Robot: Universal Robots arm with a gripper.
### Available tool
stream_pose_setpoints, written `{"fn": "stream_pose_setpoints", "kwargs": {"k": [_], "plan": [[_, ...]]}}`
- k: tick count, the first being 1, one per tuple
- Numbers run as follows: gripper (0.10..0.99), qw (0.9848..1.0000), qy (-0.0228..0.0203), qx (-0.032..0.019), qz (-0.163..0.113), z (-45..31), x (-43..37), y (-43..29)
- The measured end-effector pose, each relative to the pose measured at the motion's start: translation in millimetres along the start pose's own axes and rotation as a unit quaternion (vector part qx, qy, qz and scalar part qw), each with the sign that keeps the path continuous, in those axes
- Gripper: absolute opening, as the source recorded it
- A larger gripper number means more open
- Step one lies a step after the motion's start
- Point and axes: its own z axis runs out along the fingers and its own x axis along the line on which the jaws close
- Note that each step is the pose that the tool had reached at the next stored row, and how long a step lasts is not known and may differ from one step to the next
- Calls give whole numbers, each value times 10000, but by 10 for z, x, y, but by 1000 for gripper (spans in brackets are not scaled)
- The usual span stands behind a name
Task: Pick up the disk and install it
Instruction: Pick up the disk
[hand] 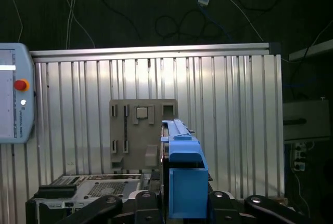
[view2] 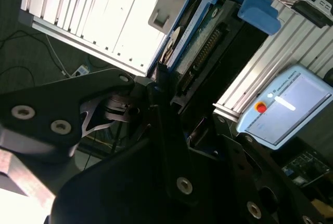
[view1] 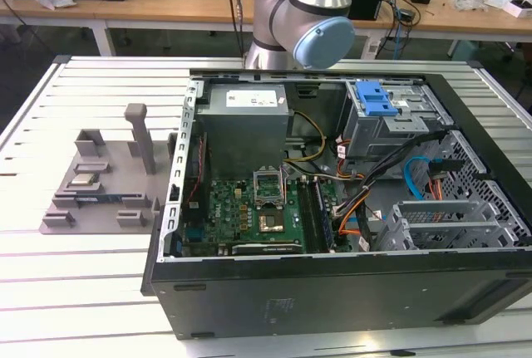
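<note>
Gripper (view2: 179,99) clamped on the disk (view2: 200,47), edge-on over the slatted table (hand: 234,104). Open case (view1: 332,291) holds motherboard (view1: 249,208); fixture (view1: 62,208) at the exterior view's left holds a chip (view1: 83,179).

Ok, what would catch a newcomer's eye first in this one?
The open computer case sits mid-frame in the exterior view, its green motherboard exposed, with the robot arm beyond it. In the first wrist view the disk stands edge-on in the jaws, in front of the slatted table.
</note>
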Motion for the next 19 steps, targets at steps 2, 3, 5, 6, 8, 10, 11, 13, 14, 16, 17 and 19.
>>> {"fn": "stream_pose_setpoints", "kwargs": {"k": [2, 3, 5, 6, 8, 10, 11, 13, 14, 16, 17, 19], "plan": [[365, 10000, -6, 1, 0, 7, 29, -3], [365, 10000, -8, 0, 0, 22, 50, -8], [365, 10000, -9, 0, 0, 54, 65, -14], [365, 10000, -9, 0, 0, 72, 70, -18], [365, 10000, -9, 0, 0, 123, 82, -30], [365, 10000, -9, 0, 0, 161, 85, -36], [365, 10000, -9, 0, 1, 179, 86, -39], [365, 10000, -9, 0, 0, 216, 88, -43], [365, 10000, -9, 1, 0, 234, 88, -45], [365, 10000, -9, -1, 0, 270, 89, -48], [365, 10000, -9, 0, 0, 289, 89, -50], [365, 10000, -9, 0, 0, 329, 90, -53]]}}
